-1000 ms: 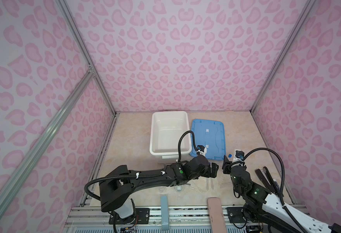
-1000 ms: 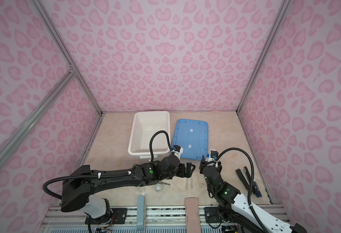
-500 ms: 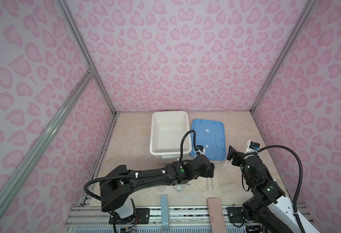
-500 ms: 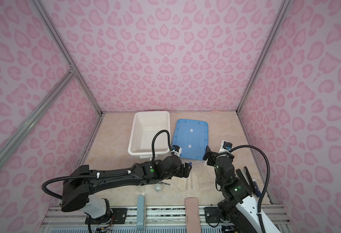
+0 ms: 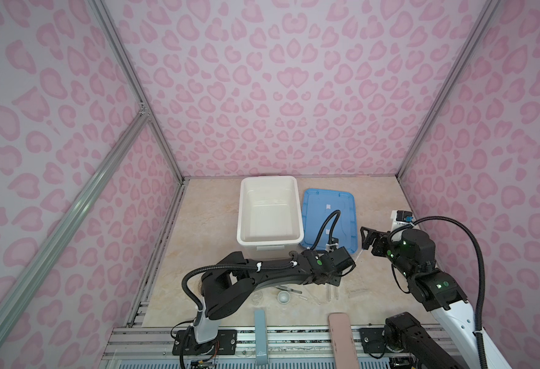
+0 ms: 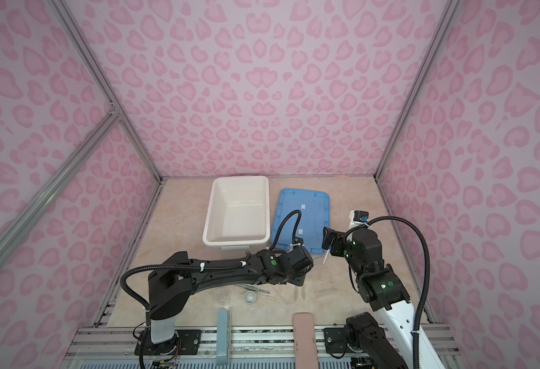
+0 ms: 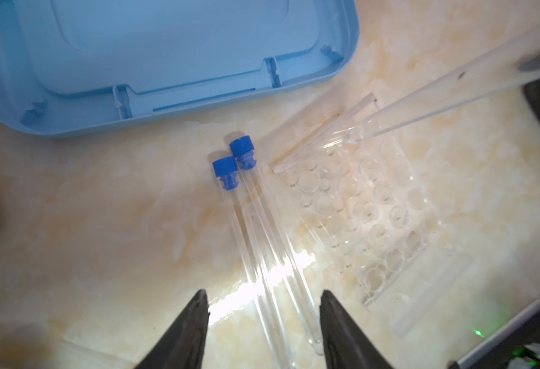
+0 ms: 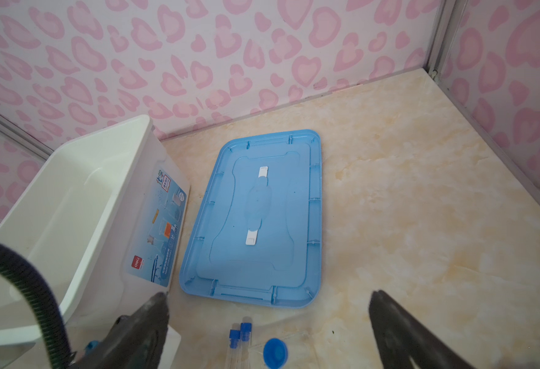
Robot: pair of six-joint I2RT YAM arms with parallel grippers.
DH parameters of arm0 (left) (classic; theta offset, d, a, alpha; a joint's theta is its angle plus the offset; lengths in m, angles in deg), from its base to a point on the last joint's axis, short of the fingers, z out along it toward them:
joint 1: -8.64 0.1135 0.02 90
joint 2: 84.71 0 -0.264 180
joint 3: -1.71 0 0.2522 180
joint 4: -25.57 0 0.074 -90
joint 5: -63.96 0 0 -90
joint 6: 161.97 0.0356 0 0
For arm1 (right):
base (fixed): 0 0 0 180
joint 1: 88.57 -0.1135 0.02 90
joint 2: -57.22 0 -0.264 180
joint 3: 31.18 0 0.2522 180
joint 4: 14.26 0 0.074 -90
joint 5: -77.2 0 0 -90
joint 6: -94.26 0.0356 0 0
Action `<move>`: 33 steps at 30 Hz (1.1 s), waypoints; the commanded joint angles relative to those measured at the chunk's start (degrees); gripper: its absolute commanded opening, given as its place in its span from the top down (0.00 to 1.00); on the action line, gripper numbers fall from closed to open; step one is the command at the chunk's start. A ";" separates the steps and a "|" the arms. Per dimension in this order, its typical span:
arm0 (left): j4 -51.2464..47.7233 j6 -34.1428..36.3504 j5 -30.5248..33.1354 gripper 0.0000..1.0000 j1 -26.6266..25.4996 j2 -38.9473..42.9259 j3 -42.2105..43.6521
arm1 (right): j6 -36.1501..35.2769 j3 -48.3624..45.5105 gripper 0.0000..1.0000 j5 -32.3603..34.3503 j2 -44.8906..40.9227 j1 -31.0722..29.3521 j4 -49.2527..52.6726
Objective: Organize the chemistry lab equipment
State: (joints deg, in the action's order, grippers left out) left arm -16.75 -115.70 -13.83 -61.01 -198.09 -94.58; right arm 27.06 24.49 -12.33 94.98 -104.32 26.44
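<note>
Two long clear blue-capped tubes (image 7: 252,217) lie side by side on the marble table in front of the blue lid. My left gripper (image 7: 264,303) is low over them, jaws apart, one on each side of the pair, with a gap showing on both sides. In both top views the left wrist hides those jaws; the tubes (image 5: 331,292) stick out below it. A white round dish (image 5: 284,297), metal tweezers (image 5: 289,289) and a tiny clear glass cup (image 5: 257,297) lie near the front edge. My right gripper (image 5: 366,238) hangs raised, wide open and empty.
The white tub (image 5: 270,242) and its blue lid (image 5: 329,217) sit side by side at the back. A clear well plate (image 7: 374,217) lies next to the tubes, with a thin clear dropper (image 7: 438,92) slanting over it. A pink bar (image 5: 342,338) and a blue bar (image 5: 260,332) jut in at the front.
My right arm has lifted and swung back to the right, its jaws opening wide. The left gripper's jaws have narrowed around the two tubes.
</note>
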 commanded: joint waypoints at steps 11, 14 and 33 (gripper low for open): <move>-6.04 1.44 -1.51 0.54 0.04 -6.08 -4.55 | 0.01 -1.77 0.02 -1.41 -2.52 0.02 2.10; -7.53 1.54 -1.46 0.56 0.03 -7.41 -6.16 | 0.14 -1.92 0.02 -2.69 -2.26 0.03 1.84; -10.31 0.26 -1.39 0.68 -0.03 -9.35 -8.20 | -0.18 -2.67 0.02 -2.01 -2.53 0.14 1.80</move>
State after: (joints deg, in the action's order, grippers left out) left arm -25.84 -114.34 -15.29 -61.18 -206.90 -102.42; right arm 26.78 22.31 -14.37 92.38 -104.26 28.97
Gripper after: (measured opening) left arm 0.316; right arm 0.983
